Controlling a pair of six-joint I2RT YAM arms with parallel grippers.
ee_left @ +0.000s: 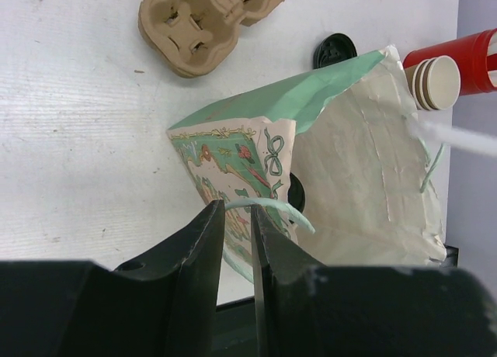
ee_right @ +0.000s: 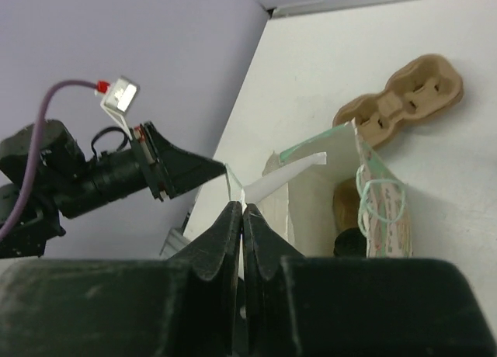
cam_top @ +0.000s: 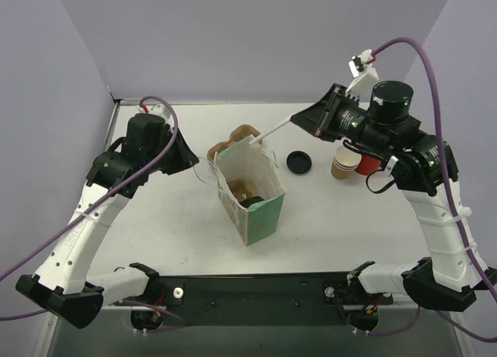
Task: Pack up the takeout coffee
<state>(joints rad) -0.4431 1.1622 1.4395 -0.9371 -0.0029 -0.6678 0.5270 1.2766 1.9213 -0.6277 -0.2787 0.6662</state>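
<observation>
A green patterned paper bag [cam_top: 260, 209] stands open in the middle of the table. A brown pulp cup [cam_top: 242, 190] carrier lies inside it with a black lid [cam_top: 255, 202] beside it; both also show in the right wrist view, the carrier [ee_right: 345, 203] and the lid [ee_right: 350, 244]. My left gripper [cam_top: 196, 164] is part open around the bag's pale green handle cord [ee_left: 268, 205] at the bag's left side. My right gripper [cam_top: 293, 123] is shut on a white stick [cam_top: 268, 132] whose tip reaches over the bag's mouth. The stick also shows in the right wrist view [ee_right: 283, 175].
A moulded pulp cup carrier [cam_top: 245, 132] lies behind the bag. A loose black lid [cam_top: 299, 162] lies to the bag's right. A stack of brown cups [cam_top: 342, 165] and a red cup [cam_top: 367, 164] stand under the right arm. Purple walls close the back and sides.
</observation>
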